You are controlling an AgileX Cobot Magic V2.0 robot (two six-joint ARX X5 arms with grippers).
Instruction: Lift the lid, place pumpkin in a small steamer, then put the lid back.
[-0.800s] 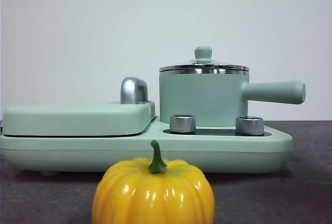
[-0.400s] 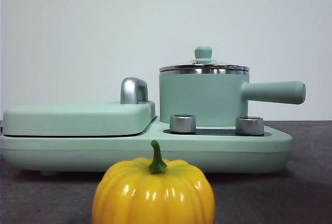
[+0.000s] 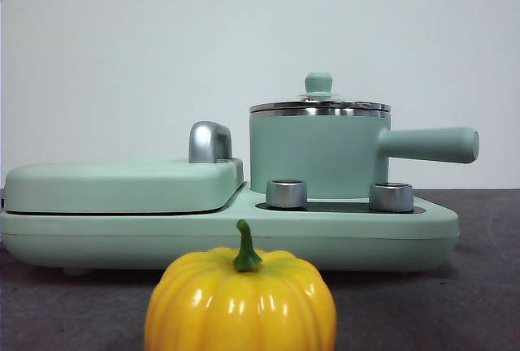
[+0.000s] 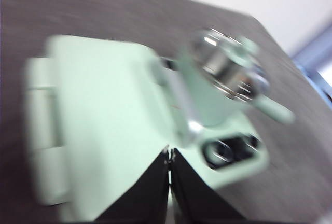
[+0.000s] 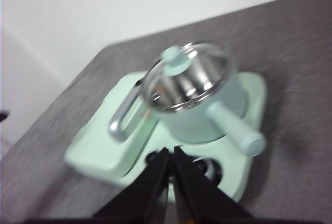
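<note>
The yellow pumpkin (image 3: 240, 302) with its green stem sits on the dark table at the near front. Behind it, on the right of the appliance, stands the mint-green small steamer (image 3: 317, 156), its handle (image 3: 431, 145) pointing right. The glass lid (image 3: 318, 106) rests on it, knob up. My left gripper (image 4: 169, 156) is shut and empty, high over the griddle side, with the steamer (image 4: 212, 99) and lid (image 4: 228, 68) beyond it. My right gripper (image 5: 171, 155) is shut and empty, above the knobs, short of the steamer (image 5: 207, 111) and lid (image 5: 189, 74). Only the right wrist view shows a bit of the pumpkin, at its bottom edge.
A flat mint-green griddle cover (image 3: 122, 184) with a steel handle (image 3: 209, 141) fills the appliance's left half. Two steel control knobs (image 3: 286, 193) stand before the steamer on the base (image 3: 244, 241). A white wall rises behind.
The pumpkin, steamer and lid have not moved. A small dark tip has appeared at the front view's top left corner.
</note>
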